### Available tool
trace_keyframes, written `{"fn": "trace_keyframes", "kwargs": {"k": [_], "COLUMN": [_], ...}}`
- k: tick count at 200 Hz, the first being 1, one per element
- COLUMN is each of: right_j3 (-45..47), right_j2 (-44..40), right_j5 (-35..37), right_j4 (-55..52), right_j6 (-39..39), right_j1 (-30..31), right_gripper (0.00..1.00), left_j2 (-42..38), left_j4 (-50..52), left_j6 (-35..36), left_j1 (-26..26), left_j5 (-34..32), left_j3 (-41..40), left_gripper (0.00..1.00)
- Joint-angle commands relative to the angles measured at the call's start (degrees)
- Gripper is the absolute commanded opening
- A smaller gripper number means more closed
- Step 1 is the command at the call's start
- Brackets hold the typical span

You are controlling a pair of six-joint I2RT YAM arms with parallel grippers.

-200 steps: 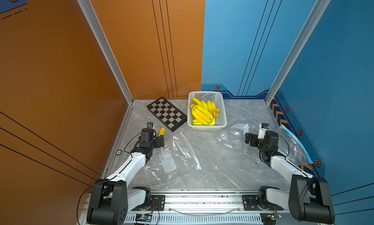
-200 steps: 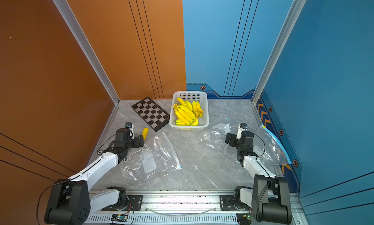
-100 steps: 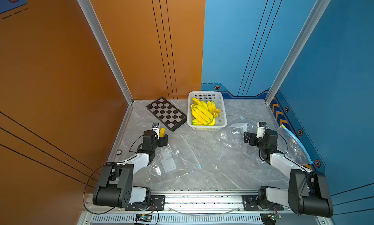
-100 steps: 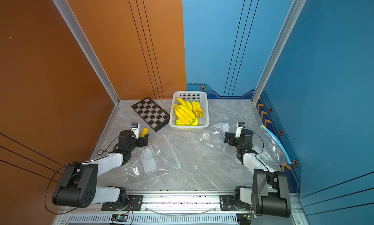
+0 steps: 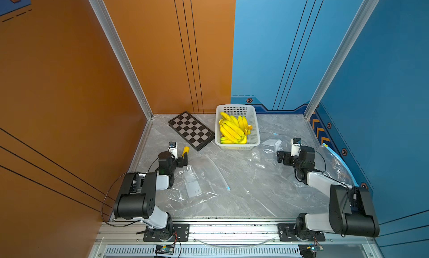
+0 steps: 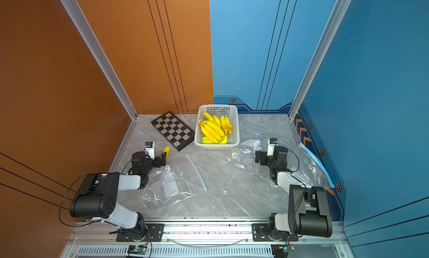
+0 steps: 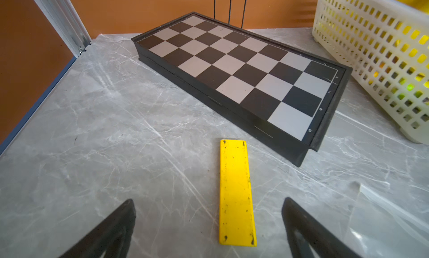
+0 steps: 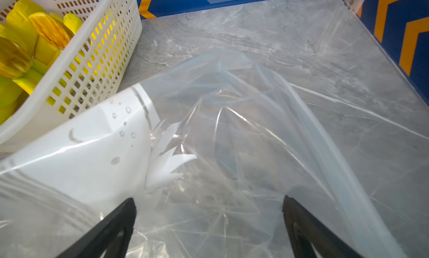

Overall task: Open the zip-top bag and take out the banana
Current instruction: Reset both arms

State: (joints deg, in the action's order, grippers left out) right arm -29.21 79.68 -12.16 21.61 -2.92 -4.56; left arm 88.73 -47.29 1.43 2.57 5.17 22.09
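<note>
Clear zip-top bag lying flat, crumpled, yellow bananas heaped in white basket

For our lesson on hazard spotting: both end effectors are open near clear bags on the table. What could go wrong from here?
1. The right end effector hangs open over a crumpled clear bag beside the basket; pinching loose film might drag the bag rather than open it.
2. The left end effector faces a yellow strip, not a bag; closing there could grab it instead.

You'll find the basket of bananas at the tabletop's back edge, the chessboard just left of it. One bag lies front-left, a second bag before the basket's right corner.
</note>
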Motion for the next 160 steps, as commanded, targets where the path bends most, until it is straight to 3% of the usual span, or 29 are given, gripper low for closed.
{"fn": "trace_keyframes", "kwargs": {"k": [1,47,87,114,131,142,160], "right_j3": [-0.30,2.30,14.03,13.54,7.60,7.88,7.50], "right_j2": [2.50,5.75,10.02,9.66,8.47,9.24,8.74], "right_j5": [1.32,3.07,4.74,5.90,8.19,12.60,13.85], "right_j4": [7.09,18.15,44.23,42.80,29.12,31.12,29.49], "right_j6": [1.22,1.22,0.37,0.42,0.49,-0.41,-0.19], "right_j1": [1.12,2.84,3.08,3.41,3.69,4.55,4.81], "right_gripper": [1.00,1.00,1.00,1.00,1.00,1.00,1.00], "left_j2": [0.21,0.33,0.52,0.51,0.48,0.51,0.54], "left_j4": [-4.32,-4.48,-4.50,-4.48,-4.48,-4.51,-4.48], "left_j6": [-1.43,-1.45,-1.07,-1.06,-1.06,-1.08,-1.07], "left_j1": [-0.45,-1.56,-2.04,-2.13,-2.14,-2.22,-2.22], "left_j5": [-0.46,-4.20,-4.95,-5.08,-5.17,-5.17,-5.17], "left_j3": [-0.29,-0.14,-0.07,-0.03,-0.04,-0.08,-0.03], "left_gripper": [0.98,0.98,0.98,0.98,0.98,0.98,0.98]}}
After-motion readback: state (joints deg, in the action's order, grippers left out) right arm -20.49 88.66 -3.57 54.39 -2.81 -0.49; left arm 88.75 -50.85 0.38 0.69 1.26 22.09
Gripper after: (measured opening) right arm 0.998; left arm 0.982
